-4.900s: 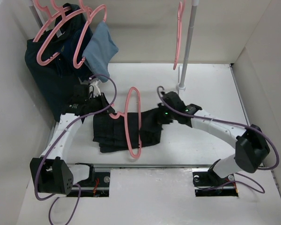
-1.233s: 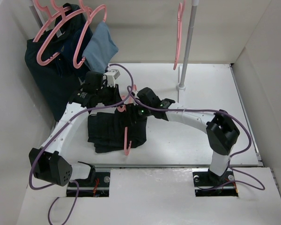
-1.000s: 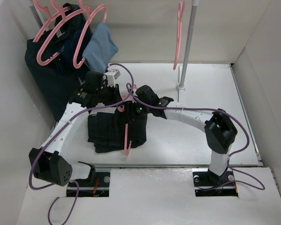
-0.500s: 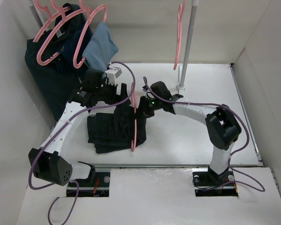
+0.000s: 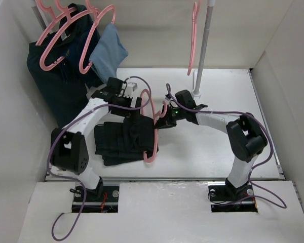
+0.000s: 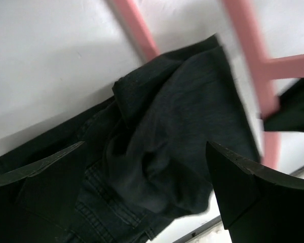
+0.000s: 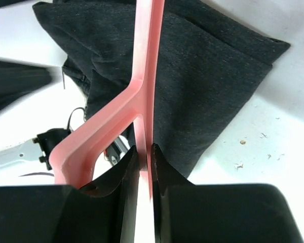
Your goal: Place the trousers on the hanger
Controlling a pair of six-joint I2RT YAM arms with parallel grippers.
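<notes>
The black trousers [image 5: 119, 142] lie folded in a heap on the white table left of centre. The pink hanger [image 5: 155, 147] stands tilted over their right end, and one fold of cloth seems to pass through its frame. My right gripper [image 5: 165, 120] is shut on a thin bar of the hanger [image 7: 148, 61], with the trousers [image 7: 202, 71] spread beneath. My left gripper [image 5: 134, 108] hovers just above the trousers [image 6: 162, 142]. Its fingers [image 6: 243, 187] stand wide open and hold nothing; the hanger's bars [image 6: 257, 71] cross the top of that view.
At the back left, three pink hangers [image 5: 66, 30] hang with a dark navy garment [image 5: 50, 76] and a light-blue cloth [image 5: 109, 50]. Another pink hanger [image 5: 193, 38] hangs beside a grey pole [image 5: 202, 45]. White walls close in on three sides.
My left gripper has opened wide and let go, and its arm has folded back. My right gripper has shut on the hanger and drawn it to the right, tilting it up.
</notes>
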